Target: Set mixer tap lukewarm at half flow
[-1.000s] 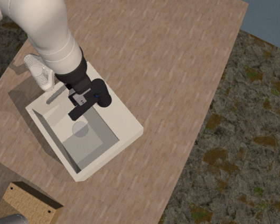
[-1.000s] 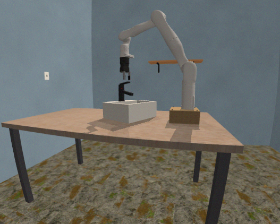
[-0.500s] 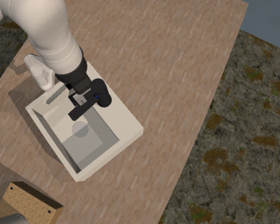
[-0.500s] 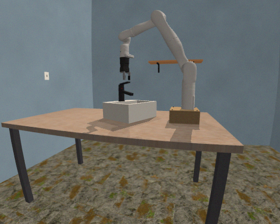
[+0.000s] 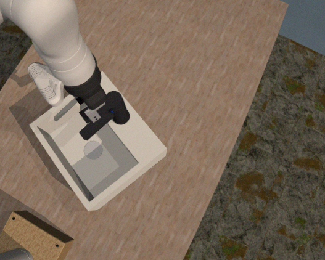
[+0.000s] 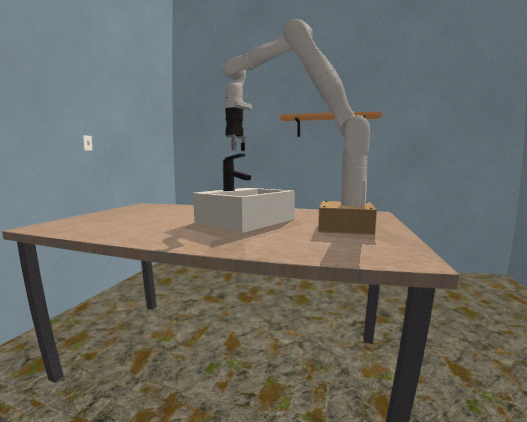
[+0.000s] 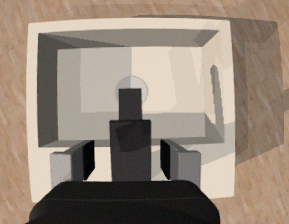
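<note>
Above the basin [image 5: 143, 137] [image 6: 222, 211] [image 7: 132, 25]: mixer tap [image 5: 121, 111] [image 6: 228, 175], one, black, at the rim; lever [image 6: 236, 156] [image 7: 130, 150], one, raised, over the spout [image 5: 87, 132] [image 6: 242, 176] [image 7: 130, 102]; pincer [image 5: 92, 115] [image 6: 238, 147] [image 7: 127, 154], one, spread wide, holding nothing. Lever best straddled evenly, gripped softly, and its tilt checked against halfway.

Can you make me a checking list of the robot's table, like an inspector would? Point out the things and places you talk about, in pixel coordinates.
Surface: wood-look table top [image 5: 186, 92] [image 6: 132, 220], shadows across it.
Job's things: black mixer tap [image 5: 121, 111] [image 6: 228, 175] on a pale sink basin [image 5: 143, 145] [image 6: 267, 212] [image 7: 34, 110]; its lever [image 6: 236, 156] [image 7: 130, 155] points out over the spout [image 6: 242, 176] [image 7: 130, 102], tilted up.
Clutter: nothing seen.
Gripper: gripper [image 6: 238, 147] [image 7: 127, 154] open, above the lever, holding nothing.
Cables: nothing seen.
Surroundings: blue walls [image 6: 407, 75], orange wall shelf [image 6: 312, 117], small white wall plate [image 6: 88, 143], patchy stone-like floor [image 5: 279, 129] [image 6: 232, 360].
</note>
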{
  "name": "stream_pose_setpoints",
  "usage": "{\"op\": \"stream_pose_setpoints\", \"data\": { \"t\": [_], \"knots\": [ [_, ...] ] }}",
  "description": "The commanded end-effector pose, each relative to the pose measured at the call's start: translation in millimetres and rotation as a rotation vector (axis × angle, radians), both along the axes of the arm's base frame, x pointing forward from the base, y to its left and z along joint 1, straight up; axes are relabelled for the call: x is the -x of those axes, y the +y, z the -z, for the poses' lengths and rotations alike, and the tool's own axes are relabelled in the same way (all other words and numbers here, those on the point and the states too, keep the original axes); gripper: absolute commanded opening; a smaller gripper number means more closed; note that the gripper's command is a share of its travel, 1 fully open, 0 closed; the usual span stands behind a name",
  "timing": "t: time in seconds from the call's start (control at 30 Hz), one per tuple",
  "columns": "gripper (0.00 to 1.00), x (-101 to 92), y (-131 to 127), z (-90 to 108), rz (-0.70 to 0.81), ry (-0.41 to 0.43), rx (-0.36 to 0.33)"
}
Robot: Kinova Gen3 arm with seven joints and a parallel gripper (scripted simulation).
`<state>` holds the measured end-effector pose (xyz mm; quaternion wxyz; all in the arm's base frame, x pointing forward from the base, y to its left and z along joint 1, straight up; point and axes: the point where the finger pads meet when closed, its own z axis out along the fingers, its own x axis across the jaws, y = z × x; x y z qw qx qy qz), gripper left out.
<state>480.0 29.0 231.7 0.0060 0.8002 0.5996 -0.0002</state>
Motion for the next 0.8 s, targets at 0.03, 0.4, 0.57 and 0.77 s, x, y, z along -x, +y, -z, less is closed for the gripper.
{"op": "stream_pose_setpoints", "data": {
  "t": [0.03,0.4,0.57,0.77],
  "knots": [
    [1.00,-2.1,1.6,1.2,-0.004,-0.006,-0.005],
    [1.00,-1.9,1.8,1.2,-0.004,-0.006,-0.005],
    [1.00,-0.1,3.3,1.7,-0.004,-0.005,-0.005],
    [1.00,0.1,4.5,1.2,-0.004,-0.006,-0.005]
  ]
}}
